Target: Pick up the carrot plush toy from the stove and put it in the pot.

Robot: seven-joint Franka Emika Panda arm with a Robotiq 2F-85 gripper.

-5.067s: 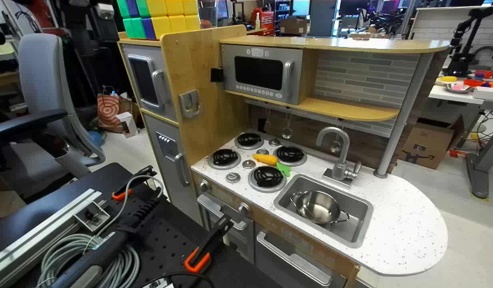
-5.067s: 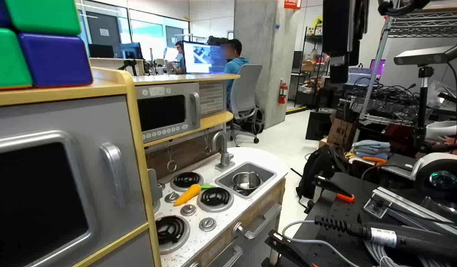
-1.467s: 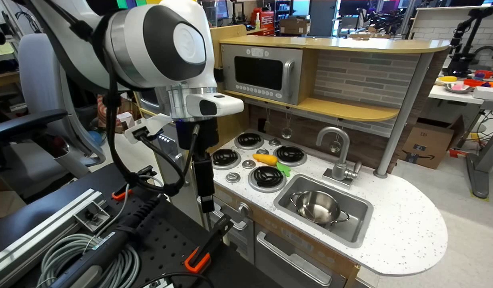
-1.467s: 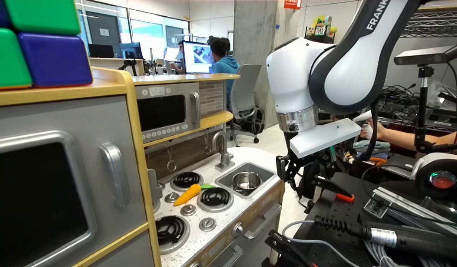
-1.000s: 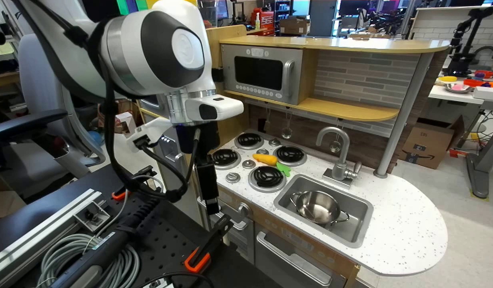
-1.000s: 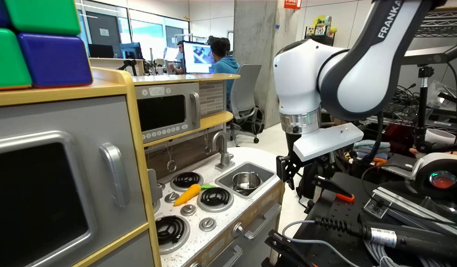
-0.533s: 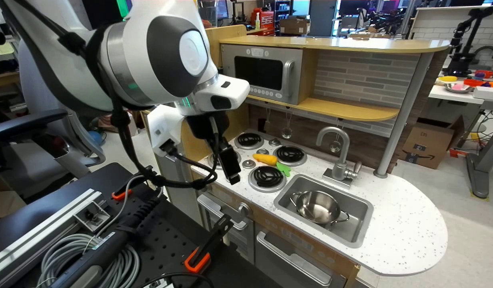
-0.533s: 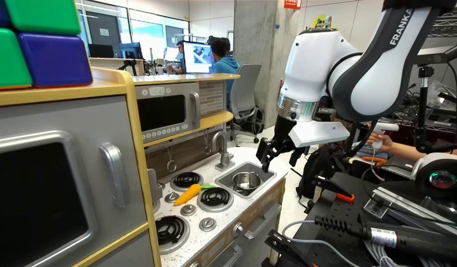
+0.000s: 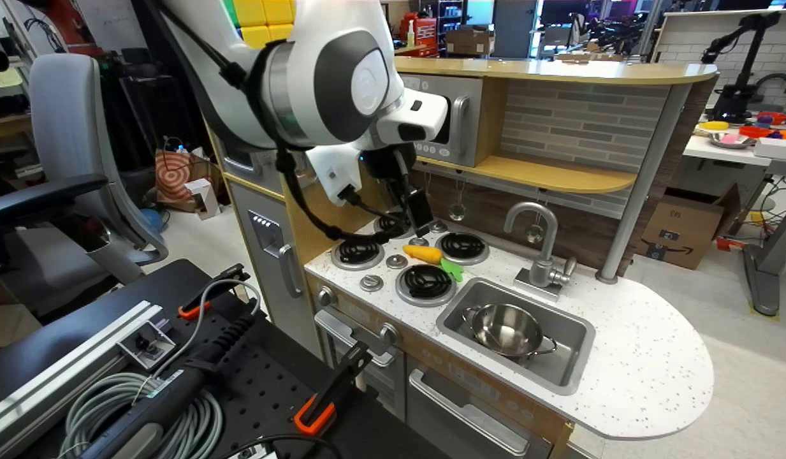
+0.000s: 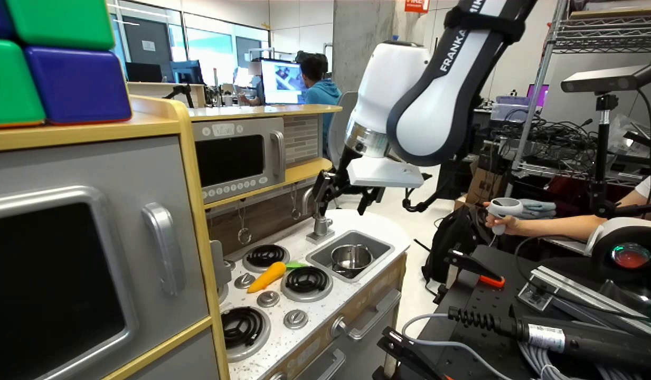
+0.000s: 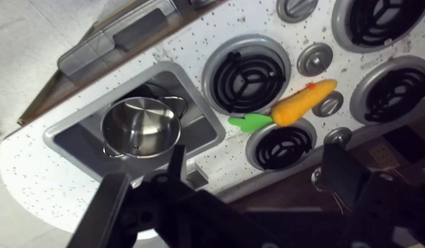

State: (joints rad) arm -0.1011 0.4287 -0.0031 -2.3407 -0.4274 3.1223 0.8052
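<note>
Wrist view gives me the carrot (image 11: 302, 103) on the stove (image 11: 291, 38), lying between a front-edge burner (image 11: 245, 79) and a back-edge burner (image 11: 281, 148), its leafy tip toward the rounded end of the counter (image 11: 36, 179). The pot (image 11: 141, 127) sits inside the sink (image 11: 78, 141), nearer that end. My gripper (image 10: 342, 210) hangs above the counter in both exterior views, fingers (image 11: 343, 170) released and spread well apart.

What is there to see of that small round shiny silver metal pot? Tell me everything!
The small round shiny silver metal pot has mirror-like walls, an open, lidless top and two thin wire loop handles on opposite sides. Inside, only reflections and a small dark spot show. It sits mouth-up in the rectangular grey metal-looking sink basin, and the robot's black gripper is not touching it. I cannot tell whether it sits level.
</note>
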